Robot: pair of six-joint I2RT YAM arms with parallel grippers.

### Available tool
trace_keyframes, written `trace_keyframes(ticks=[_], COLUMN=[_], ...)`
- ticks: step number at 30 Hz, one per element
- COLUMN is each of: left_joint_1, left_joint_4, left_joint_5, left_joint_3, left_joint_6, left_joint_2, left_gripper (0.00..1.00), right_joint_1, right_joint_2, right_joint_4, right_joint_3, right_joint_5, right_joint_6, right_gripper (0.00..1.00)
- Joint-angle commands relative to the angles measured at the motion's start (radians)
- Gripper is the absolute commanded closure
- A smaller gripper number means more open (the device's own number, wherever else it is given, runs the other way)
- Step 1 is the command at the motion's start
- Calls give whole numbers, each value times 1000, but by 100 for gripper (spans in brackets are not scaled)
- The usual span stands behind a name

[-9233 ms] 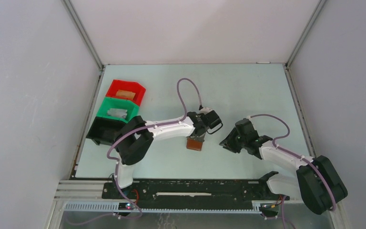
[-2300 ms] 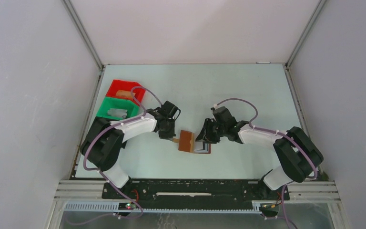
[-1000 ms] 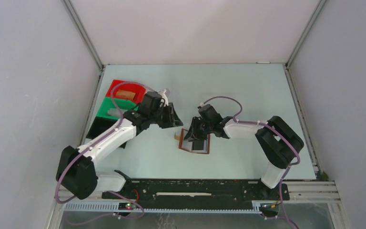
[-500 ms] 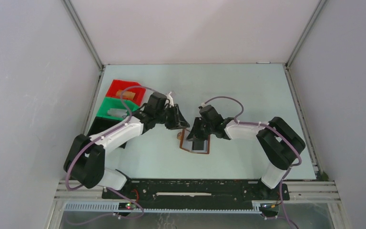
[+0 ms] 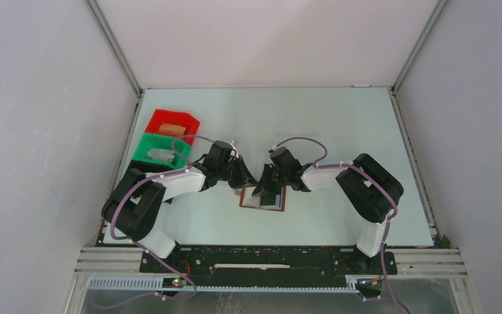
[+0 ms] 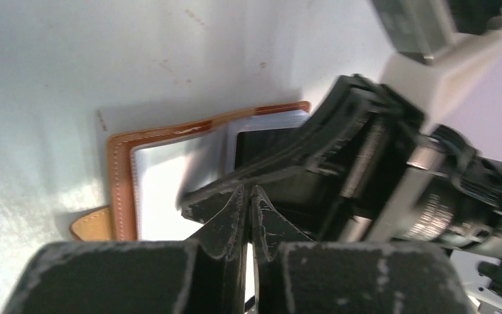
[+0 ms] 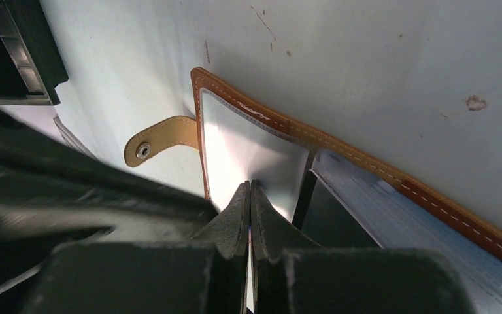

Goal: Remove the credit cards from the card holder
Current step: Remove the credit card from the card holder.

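The brown card holder [image 5: 261,199] lies open on the table between the two arms, its strap tab [image 7: 153,139] pointing left. In the right wrist view its brown rim [image 7: 248,106] frames shiny greyish pockets, with a dark grey credit card [image 7: 330,219] in the right half. The card also shows in the left wrist view [image 6: 261,139]. My right gripper [image 7: 250,188] is shut, its tips on the shiny inner pocket near the fold; I cannot tell whether it pinches the sleeve. My left gripper [image 6: 248,191] is shut and empty, just above the holder's left half [image 6: 160,176] and touching the right gripper's fingers [image 6: 287,167].
A red bin [image 5: 173,124] and a green bin [image 5: 160,149] stand at the table's left edge, behind the left arm. The enclosure's grey walls close in the table on the left, right and far sides.
The holder, shut 9 s ago, now lies open under the right gripper. In the last second the left gripper has come down and right, from beside the holder to its left half.
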Motion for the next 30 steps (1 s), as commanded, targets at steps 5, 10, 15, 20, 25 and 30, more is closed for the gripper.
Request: trace_keyframes(ticks=[5, 10, 15, 20, 25, 30], left_joint_1=[24, 25, 25, 17, 2, -11], left_joint_4=[140, 161, 144, 153, 215, 213], left_joint_5=[-21, 5, -9, -1, 89, 110], left_joint_3=[-63, -54, -46, -46, -44, -26], left_joint_6=[-36, -22, -16, 20, 38, 47], left_joint_2=[51, 111, 137, 97, 70, 66], left_gripper=[92, 92, 91, 90, 88, 90], right_joint_1=[14, 14, -18, -133, -161, -163], right_joint_2=[-95, -174, -301, -409, -438, -404], right_joint_4=[-75, -106, -191, -184, -159, -123], right_joint_3=[-49, -65, -110, -217, -239, -240], right_joint_5=[57, 40, 88, 98, 73, 63], right_joint_6=[-47, -83, -86, -53, -51, -26], right_gripper=[97, 99, 97, 88, 84, 85])
